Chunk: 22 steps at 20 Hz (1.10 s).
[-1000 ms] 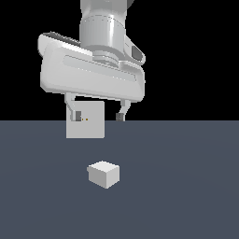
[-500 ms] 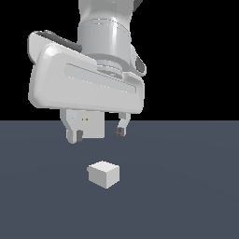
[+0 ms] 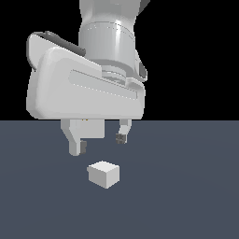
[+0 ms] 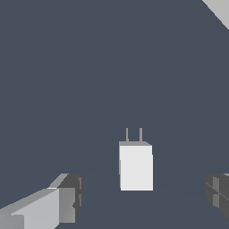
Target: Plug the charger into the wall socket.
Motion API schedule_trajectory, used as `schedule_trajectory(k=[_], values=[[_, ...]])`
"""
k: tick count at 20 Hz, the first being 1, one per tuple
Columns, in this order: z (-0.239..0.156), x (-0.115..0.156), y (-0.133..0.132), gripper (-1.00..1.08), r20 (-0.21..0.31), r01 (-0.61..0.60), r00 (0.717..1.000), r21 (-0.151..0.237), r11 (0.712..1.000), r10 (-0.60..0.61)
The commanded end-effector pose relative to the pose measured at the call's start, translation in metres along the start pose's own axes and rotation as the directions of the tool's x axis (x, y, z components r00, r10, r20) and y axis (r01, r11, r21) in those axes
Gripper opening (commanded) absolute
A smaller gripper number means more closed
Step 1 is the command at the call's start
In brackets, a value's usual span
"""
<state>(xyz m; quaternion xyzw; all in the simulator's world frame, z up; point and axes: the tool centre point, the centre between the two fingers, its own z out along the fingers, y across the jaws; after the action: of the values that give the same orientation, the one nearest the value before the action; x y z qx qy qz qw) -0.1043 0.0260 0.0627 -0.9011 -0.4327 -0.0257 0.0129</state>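
Wrist view: charger (image 4: pixel 136 167) plain white block, two thin prongs on one face; claw (image 4: pixel 145 197) spread apart, empty.

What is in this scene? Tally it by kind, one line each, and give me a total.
charger: 1, lying on the dark floor
wall socket: 1, mostly hidden behind the end effector
end effector: 1, open, above the charger
Total: 3
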Motion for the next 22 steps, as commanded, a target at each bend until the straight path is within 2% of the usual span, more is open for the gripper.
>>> schedule_trajectory(k=[1,7,16,22], values=[[0.001,-0.001,0.0,1.0,0.0,0.005,1.0,-0.001,1.0,-0.005],[0.007,-0.001,0.0,1.0,0.0,0.003,1.0,0.0,1.0,-0.003],[0.042,-0.004,0.0,1.0,0.0,0.005,1.0,-0.001,1.0,-0.005],[0.051,-0.004,0.0,1.0,0.001,0.005,1.0,-0.001,1.0,-0.005]])
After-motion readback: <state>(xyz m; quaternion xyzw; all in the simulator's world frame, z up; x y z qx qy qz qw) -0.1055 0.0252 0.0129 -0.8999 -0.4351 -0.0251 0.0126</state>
